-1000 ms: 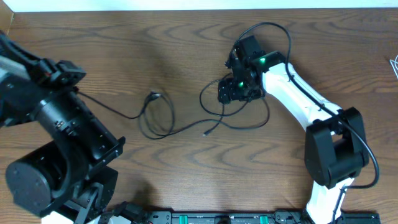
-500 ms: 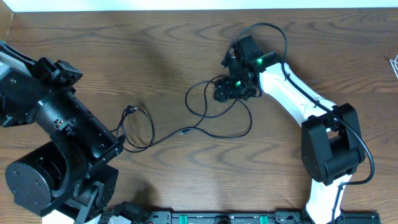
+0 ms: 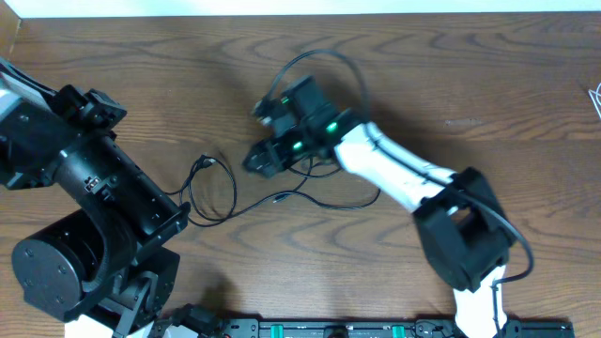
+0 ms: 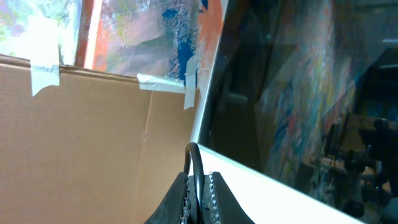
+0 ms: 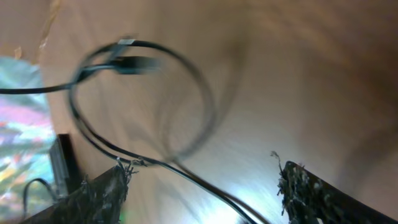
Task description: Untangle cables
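Left gripper (image 4: 199, 198) — pressed together, pinching a thin loop of black cord (image 4: 193, 146), wrist view facing cardboard rather than the tabletop (image 3: 122, 56). Right gripper (image 5: 205, 199) — spread wide, low over the tabletop's middle, pinching nothing. Cord trails from the left arm near the left edge, curls into a loop ending in a small plug (image 3: 203, 161), then runs right along the table below the right gripper.

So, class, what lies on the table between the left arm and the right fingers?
Overhead view: only the black cord, looped, with its plug ends; otherwise bare table.
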Tool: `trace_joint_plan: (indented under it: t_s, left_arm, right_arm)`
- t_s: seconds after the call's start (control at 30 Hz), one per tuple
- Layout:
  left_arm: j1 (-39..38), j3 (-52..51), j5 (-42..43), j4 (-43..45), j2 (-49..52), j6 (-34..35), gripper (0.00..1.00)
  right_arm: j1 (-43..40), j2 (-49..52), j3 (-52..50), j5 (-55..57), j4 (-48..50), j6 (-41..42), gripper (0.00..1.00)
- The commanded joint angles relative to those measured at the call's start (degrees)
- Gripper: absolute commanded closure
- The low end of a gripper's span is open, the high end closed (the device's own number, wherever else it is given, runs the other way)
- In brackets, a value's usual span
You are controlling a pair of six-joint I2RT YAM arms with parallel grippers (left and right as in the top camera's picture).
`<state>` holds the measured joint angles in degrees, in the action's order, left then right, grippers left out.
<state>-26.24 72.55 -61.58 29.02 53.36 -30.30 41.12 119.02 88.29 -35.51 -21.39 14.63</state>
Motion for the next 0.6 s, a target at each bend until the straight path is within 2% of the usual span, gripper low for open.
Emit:
trace_joint_plan:
  t_s: [0.0,0.27,0.43,0.57]
  left_arm:
    - [0.46,0.59,-1.53,0.17,-0.13,-0.74,0.92]
    - [0.46,0.59,-2.19,0.17,0.02,-0.74,0.92]
    - [0.46,0.59,-2.19,0.17,0.02,-0.74,0.92]
    - [0.46,0.59,-2.16,0.17,0.02,-0.74,0.92]
  right_arm:
    - [4.15,1.55,-0.24,-2.10,3.65,2.60,0.24]
    - [11.10,2.34,-0.24,8.04,8.41,4.00,0.30]
    - [13.70,3.02,-0.24,14.27,10.32,3.89,0.38]
    - [15.34,3.98,-0.24,15.89,12.81,0.48,0.39]
